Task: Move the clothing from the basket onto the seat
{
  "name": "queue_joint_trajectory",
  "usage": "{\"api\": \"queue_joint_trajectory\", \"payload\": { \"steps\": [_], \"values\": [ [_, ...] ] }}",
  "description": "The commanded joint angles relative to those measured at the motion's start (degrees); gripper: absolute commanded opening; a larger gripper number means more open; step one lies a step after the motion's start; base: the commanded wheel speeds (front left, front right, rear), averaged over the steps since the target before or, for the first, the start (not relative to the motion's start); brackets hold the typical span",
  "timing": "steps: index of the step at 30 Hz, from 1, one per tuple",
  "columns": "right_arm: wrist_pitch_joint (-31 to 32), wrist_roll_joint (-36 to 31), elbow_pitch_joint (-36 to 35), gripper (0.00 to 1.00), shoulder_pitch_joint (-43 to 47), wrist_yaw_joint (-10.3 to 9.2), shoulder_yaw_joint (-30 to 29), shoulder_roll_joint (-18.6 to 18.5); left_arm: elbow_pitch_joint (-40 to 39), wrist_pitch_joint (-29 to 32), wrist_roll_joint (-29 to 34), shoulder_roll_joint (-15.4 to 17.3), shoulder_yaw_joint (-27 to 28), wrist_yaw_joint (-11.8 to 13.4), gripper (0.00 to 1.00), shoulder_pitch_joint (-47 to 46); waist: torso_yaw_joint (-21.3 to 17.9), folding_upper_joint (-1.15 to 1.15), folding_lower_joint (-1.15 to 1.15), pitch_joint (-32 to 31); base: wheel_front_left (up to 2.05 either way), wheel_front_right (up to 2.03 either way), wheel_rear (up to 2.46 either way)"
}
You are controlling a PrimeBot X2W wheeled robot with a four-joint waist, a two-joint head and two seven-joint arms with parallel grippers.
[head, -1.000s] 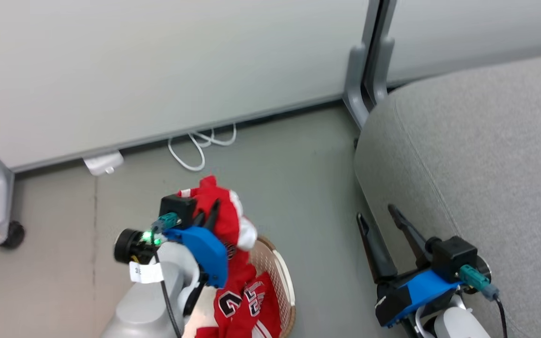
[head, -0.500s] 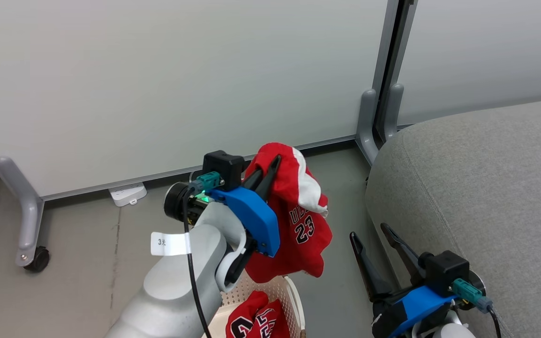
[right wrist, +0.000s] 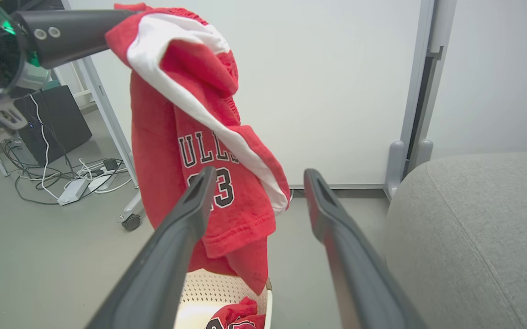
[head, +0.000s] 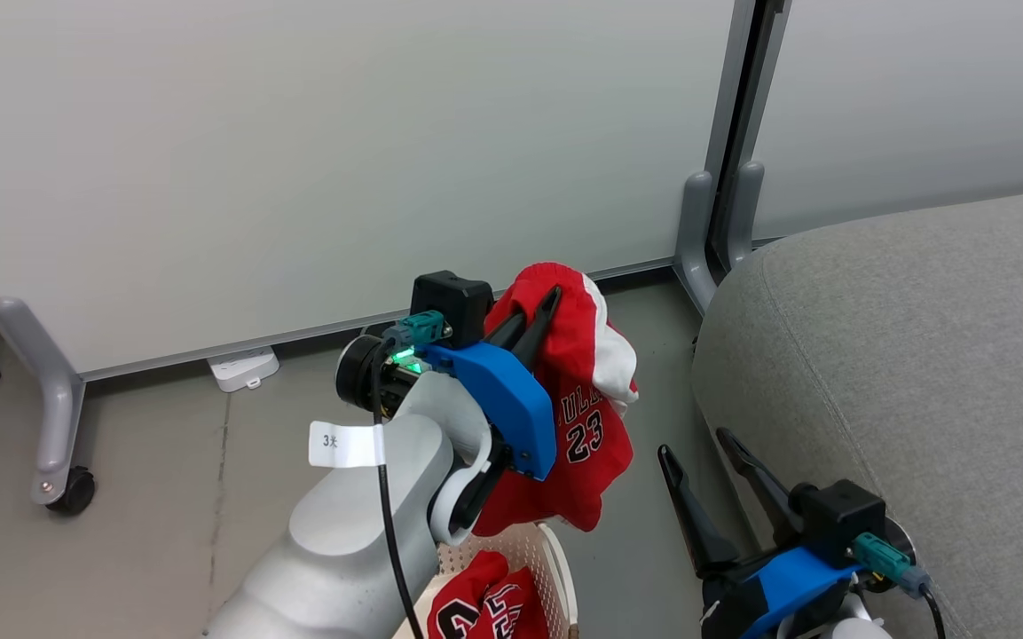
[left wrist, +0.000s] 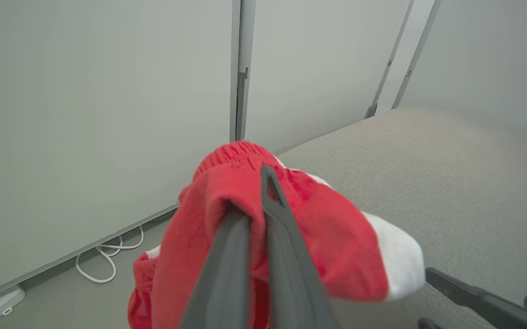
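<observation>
The left gripper (head: 539,306) is pinching a red garment (head: 586,417) (shorts, judging by the elastic waistband in the left wrist view, with a black-and-white 23 printed on them). Its two fingers are pressing together on a bunched fold near the waist. The garment is hanging free above the basket (head: 558,555), with its lower hem dangling close over the rim. The right gripper (head: 694,444) is hovering to the right of the basket, fingers spread wide and gripping nothing. The seat (head: 919,355) is standing further right of the basket, beyond that gripper, and no clothing is lying on the part that shows. More red clothing (head: 484,603) is lying inside the basket. The job is looking far from finished: one piece is lifted out but not yet carried across, and at least one more is waiting.
</observation>
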Motion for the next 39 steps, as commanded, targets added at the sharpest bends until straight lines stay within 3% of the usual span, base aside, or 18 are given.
{"api": "queue_joint_trajectory", "payload": {
  "steps": [1, 15, 31, 32, 33, 34, 35, 39],
  "values": [
    [0.1, 0.0, -0.3, 1.0, 0.6, 0.03, 0.2, -0.2, 0.2, -0.3, -0.3, 0.0, -0.4, 0.4, 0.0, -0.9, 0.0, 0.0, 0.0, 0.1, 0.0, 0.0, 0.0],
    [1.6, 0.8, 4.5, 1.0, -9.1, 0.03, 4.8, -0.2, -0.1, -1.1, -3.0, 0.0, -4.2, 0.9, 0.0, -2.4, 1.1, 0.0, 0.0, 1.6, 0.0, 0.0, 0.0],
    [2.0, 4.1, 19.9, 1.0, -21.1, 0.03, 12.0, -0.2, -0.9, -2.3, -6.1, 0.0, -8.3, 1.7, 0.0, -3.8, 2.1, 0.0, 0.0, 2.1, 0.0, 0.0, 0.0],
    [1.8, 4.7, 20.7, 0.75, -21.7, 0.03, 12.5, -0.2, -0.8, -2.4, -6.2, 0.0, -8.5, 1.7, 0.0, -3.9, 2.1, 0.0, 0.0, 2.0, 0.0, 0.0, 0.0],
    [1.7, 5.1, 21.4, 0.36, -22.2, 0.03, 12.9, -0.2, -0.8, -2.5, -6.3, 0.0, -8.7, 1.7, 0.0, -3.9, 2.1, 0.0, 0.0, 2.0, 0.0, 0.0, 0.0],
    [1.5, 5.6, 22.1, 0.07, -22.7, 0.03, 13.3, -0.2, -0.8, -2.6, -6.6, 0.0, -9.0, 1.7, 0.0, -4.0, 2.2, 0.0, 0.0, 2.0, 0.0, 0.0, 0.0],
    [1.2, 6.0, 22.7, 0.0, -23.1, 0.03, 13.6, -0.2, -0.7, -2.6, -6.7, 0.0, -9.2, 1.7, 0.0, -4.0, 2.2, 0.0, 0.0, 2.0, 0.0, 0.0, 0.0],
    [0.3, 7.2, 24.5, 0.0, -24.2, 0.03, 15.0, -0.2, -0.4, -3.0, -7.1, 0.0, -9.7, 1.5, 0.0, -4.4, 2.3, 0.0, 0.0, 1.9, 0.0, 0.0, 0.0]
  ]
}}
